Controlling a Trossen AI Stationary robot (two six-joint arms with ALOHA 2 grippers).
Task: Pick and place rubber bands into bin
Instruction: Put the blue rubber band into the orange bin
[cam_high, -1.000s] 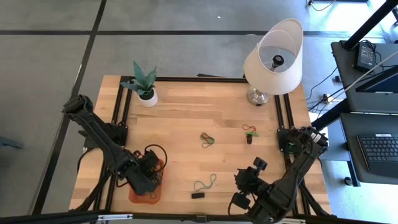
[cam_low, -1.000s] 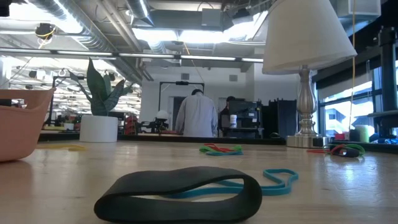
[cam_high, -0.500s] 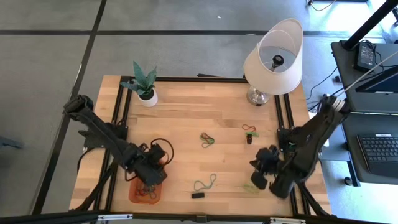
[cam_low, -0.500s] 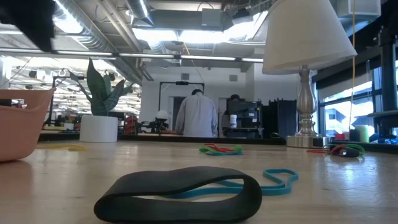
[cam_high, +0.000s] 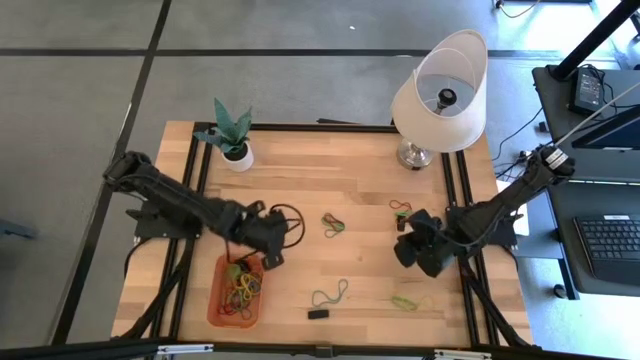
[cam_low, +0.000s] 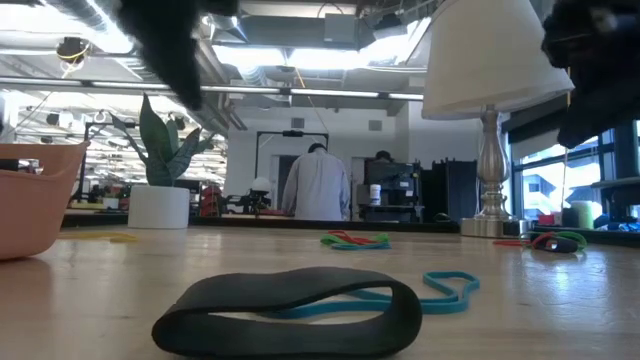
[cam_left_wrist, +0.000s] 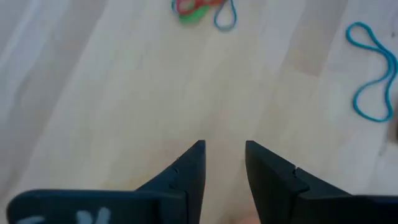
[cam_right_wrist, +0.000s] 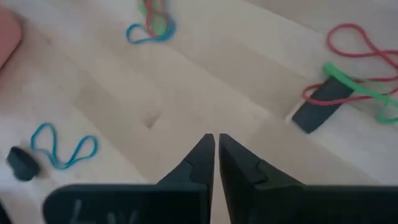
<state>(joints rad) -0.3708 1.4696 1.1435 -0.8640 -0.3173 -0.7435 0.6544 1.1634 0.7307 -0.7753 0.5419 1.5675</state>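
Both our grippers have left their last spots: left gripper (cam_high: 268, 240), empty and slightly parted, has cleared the shallow orange plastic bin (cam_high: 219, 305); right gripper (cam_high: 412, 250), nearly closed and empty, has swung toward the red-and-green elastic rubber bands (cam_high: 403, 210), our likely next pick.

Overhead cam looks straight down and takes in the whole table (cam_high: 300, 180), lamp (cam_high: 440, 85) at its far edge. Low cam sits right at tabletop level, super close to a black band (cam_low: 290, 312), facing that lamp across the wood. Both wrist cams point down at the boards from close up, and both catch the blue band (cam_left_wrist: 373, 78) plus the red-green tangle (cam_right_wrist: 152, 15).
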